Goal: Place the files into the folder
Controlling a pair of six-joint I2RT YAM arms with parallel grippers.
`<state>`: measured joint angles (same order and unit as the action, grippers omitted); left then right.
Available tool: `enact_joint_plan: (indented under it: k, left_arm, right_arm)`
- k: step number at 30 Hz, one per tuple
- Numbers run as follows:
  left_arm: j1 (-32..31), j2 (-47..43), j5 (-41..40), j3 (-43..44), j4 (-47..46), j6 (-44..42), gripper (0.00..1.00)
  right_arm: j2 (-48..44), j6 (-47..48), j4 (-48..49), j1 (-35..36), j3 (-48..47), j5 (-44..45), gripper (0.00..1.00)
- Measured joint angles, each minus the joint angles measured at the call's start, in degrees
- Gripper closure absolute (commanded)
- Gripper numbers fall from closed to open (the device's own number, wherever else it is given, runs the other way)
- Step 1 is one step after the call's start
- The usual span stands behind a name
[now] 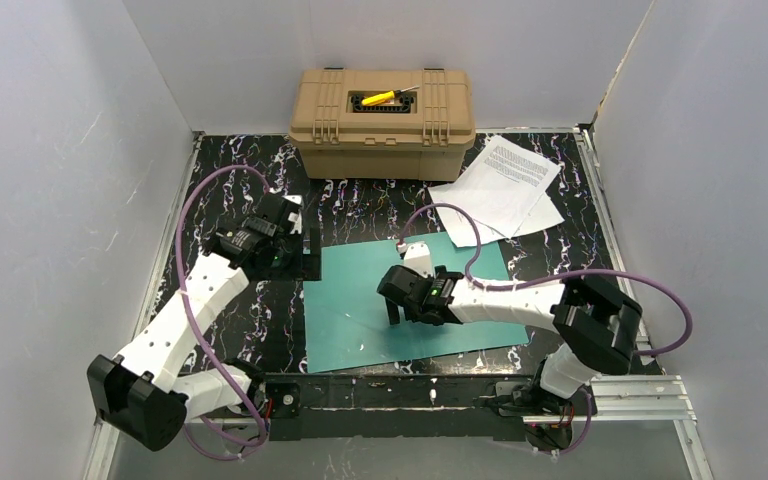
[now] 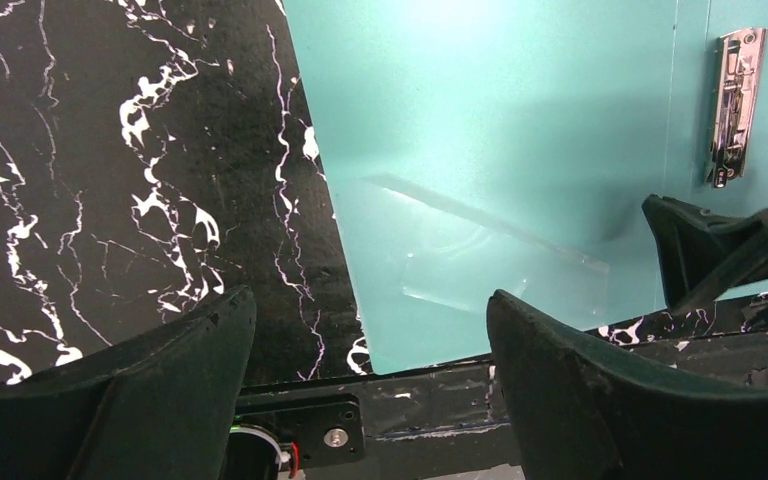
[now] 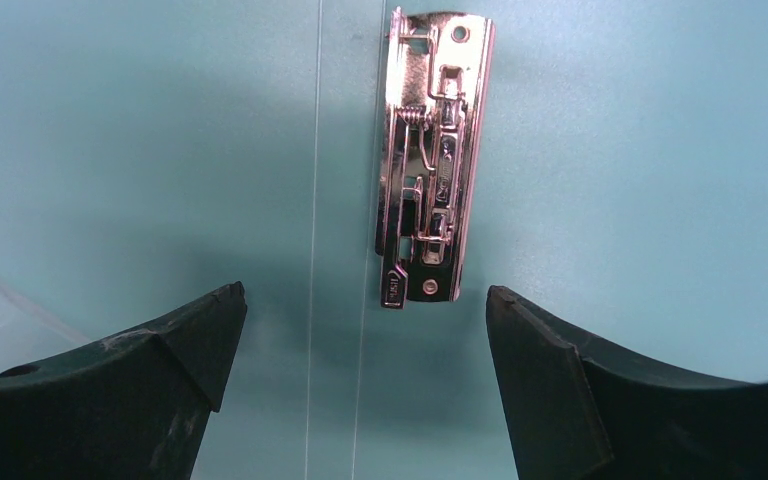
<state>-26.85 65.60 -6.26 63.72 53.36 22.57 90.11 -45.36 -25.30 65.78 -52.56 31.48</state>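
Note:
The teal folder lies open and flat in the middle of the table, with a metal clip on its inside. The files, white printed sheets, lie loose at the back right, off the folder. My left gripper hangs at the folder's left edge, open and empty. Over the folder's middle, my right gripper stands open just below the clip with nothing between its fingers. A clear pocket shows on the folder's left leaf.
A tan toolbox with a yellow screwdriver on its lid stands at the back centre, next to the files. White walls enclose the table on three sides. A metal rail runs along the near edge.

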Motion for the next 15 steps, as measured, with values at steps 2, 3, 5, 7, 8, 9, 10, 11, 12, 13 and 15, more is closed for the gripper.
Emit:
enact_joint_plan:
  k: [2,3,5,7,8,9,10,11,12,13,15]
  left_arm:
    - [0.0,-1.0,0.5,-1.5,-1.0,0.1,0.14]
    - [0.0,-1.2,0.7,-2.1,-1.3,0.1,0.13]
    - [0.0,-1.4,0.9,-3.3,-1.9,0.1,0.13]
    - [0.0,-1.4,1.1,-4.2,-2.7,0.2,0.13]
    - [0.0,-1.4,1.2,-4.7,-3.1,0.2,0.13]
    - [0.0,-1.4,1.2,-5.2,-3.6,0.2,0.13]
    - [0.0,-1.4,1.2,-5.8,-4.0,0.2,0.12]
    - [0.0,-1.4,1.2,-6.2,-4.1,0.2,0.12]
    - [0.0,-1.4,1.2,-6.7,-4.3,0.2,0.12]
    - [0.0,-1.4,1.2,-7.0,-4.4,0.2,0.12]
    - [0.0,-1.4,1.2,-7.6,-4.9,0.2,0.12]
  right_arm:
    - [0.8,-0.5,1.1,-0.2,0.8,-0.2,0.01]
    - [1.2,-0.7,1.6,-0.3,1.2,-0.3,0.01]
    - [1.9,-1.8,3.5,-0.6,2.3,-0.9,0.01]
    - [2.1,-2.4,5.1,-0.9,2.7,-1.0,0.01]
    - [2.1,-2.4,5.8,-0.9,2.9,-0.9,0.01]
    - [2.1,-2.4,6.3,-1.0,3.1,-0.7,0.01]
    - [2.1,-2.4,7.0,-1.0,3.4,-0.4,0.01]
    - [2.1,-2.3,7.7,-1.1,3.7,0.0,0.01]
    - [2.1,-2.3,8.4,-1.2,3.9,0.2,0.01]
    - [2.1,-2.3,9.2,-1.4,4.2,0.5,0.01]
    - [2.2,-2.3,10.4,-1.8,4.4,0.9,0.01]
